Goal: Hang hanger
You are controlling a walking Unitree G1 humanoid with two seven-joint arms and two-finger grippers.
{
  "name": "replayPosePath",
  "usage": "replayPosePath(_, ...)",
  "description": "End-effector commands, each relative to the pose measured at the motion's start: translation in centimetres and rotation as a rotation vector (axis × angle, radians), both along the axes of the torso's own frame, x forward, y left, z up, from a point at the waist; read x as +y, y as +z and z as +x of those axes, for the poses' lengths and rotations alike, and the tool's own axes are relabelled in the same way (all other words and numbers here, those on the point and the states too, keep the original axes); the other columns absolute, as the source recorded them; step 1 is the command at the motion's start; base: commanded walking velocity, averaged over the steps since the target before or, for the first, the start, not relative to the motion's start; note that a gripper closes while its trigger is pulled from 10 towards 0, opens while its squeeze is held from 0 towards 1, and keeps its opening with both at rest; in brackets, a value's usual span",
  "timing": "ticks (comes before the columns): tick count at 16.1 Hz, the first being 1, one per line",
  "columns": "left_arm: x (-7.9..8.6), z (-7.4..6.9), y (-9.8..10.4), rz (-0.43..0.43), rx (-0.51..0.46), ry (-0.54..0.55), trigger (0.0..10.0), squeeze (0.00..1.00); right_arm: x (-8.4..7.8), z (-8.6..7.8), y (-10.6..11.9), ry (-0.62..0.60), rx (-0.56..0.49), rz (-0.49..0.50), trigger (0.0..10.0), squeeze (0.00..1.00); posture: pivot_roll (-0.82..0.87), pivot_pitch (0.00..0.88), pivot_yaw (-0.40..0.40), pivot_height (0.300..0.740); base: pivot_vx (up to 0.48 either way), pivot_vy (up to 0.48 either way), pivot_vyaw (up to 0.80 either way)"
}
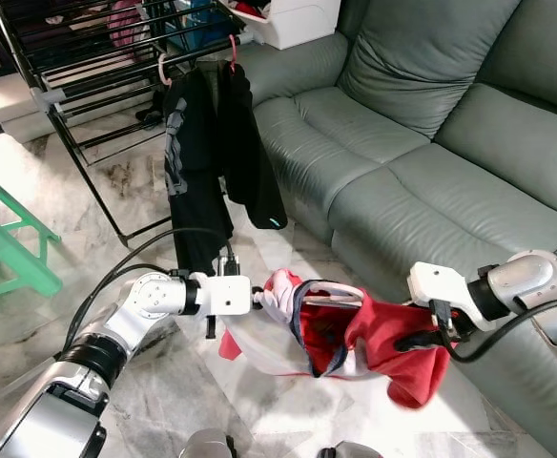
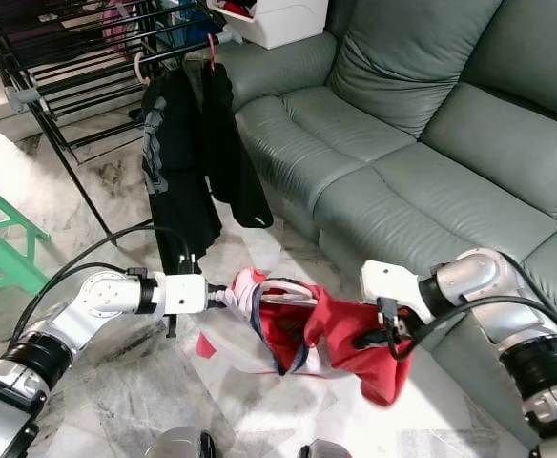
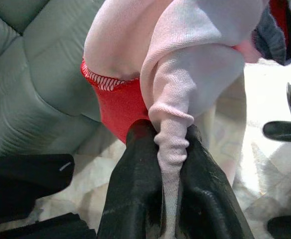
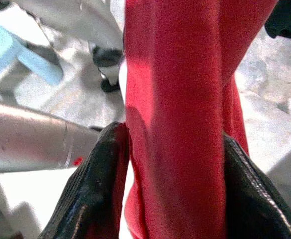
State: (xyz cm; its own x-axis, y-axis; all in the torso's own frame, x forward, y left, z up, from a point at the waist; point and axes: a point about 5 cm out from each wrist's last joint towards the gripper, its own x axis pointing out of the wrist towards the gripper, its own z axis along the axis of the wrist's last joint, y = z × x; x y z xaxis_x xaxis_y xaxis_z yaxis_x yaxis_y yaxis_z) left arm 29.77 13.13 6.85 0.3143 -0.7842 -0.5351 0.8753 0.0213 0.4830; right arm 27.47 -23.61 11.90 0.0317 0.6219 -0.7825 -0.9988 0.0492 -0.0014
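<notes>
A red and white garment (image 1: 355, 334) hangs stretched between my two grippers, low over the floor in front of the sofa. A pale hanger bar (image 1: 331, 289) shows at its open neck. My left gripper (image 1: 259, 299) is shut on the white sleeve end (image 3: 171, 144). My right gripper (image 1: 436, 334) is open around the red cloth (image 4: 175, 124). Behind, a black drying rack (image 1: 88, 57) carries two dark garments (image 1: 207, 143) on a pink hanger (image 1: 164, 69) and a red hanger (image 1: 232, 52).
The grey-green leather sofa (image 1: 431, 143) runs along the right. A green plastic stool (image 1: 7, 243) stands at the left. A white box (image 1: 293, 19) sits on the sofa arm. The floor is pale marble (image 1: 135, 391).
</notes>
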Motion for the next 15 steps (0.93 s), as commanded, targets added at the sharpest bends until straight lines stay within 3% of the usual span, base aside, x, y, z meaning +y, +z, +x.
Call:
replayPosePath(1,-0.2,0.6,0.9,-0.008,-0.033,-0.014,0.0,0.0,0.1,0.5,0.3,0.014,-0.037,-0.012,0.0,0.0,-0.07,0.013,0.056,0.74,0.0,0.0,0.0)
replayPosePath(8,-0.5,0.7,0.6,0.0,-0.019,-0.022,0.0,0.0,0.8,2.3,1.1,0.0,-0.182,0.015,0.0,0.0,-0.08,0.013,0.056,0.74,0.0,0.0,0.0)
replayPosePath(15,-0.8,0.6,0.3,0.005,-0.012,-0.024,0.0,0.0,1.1,2.7,1.4,0.015,-0.203,0.035,0.0,0.0,-0.08,0.013,0.056,0.74,0.0,0.0,0.0)
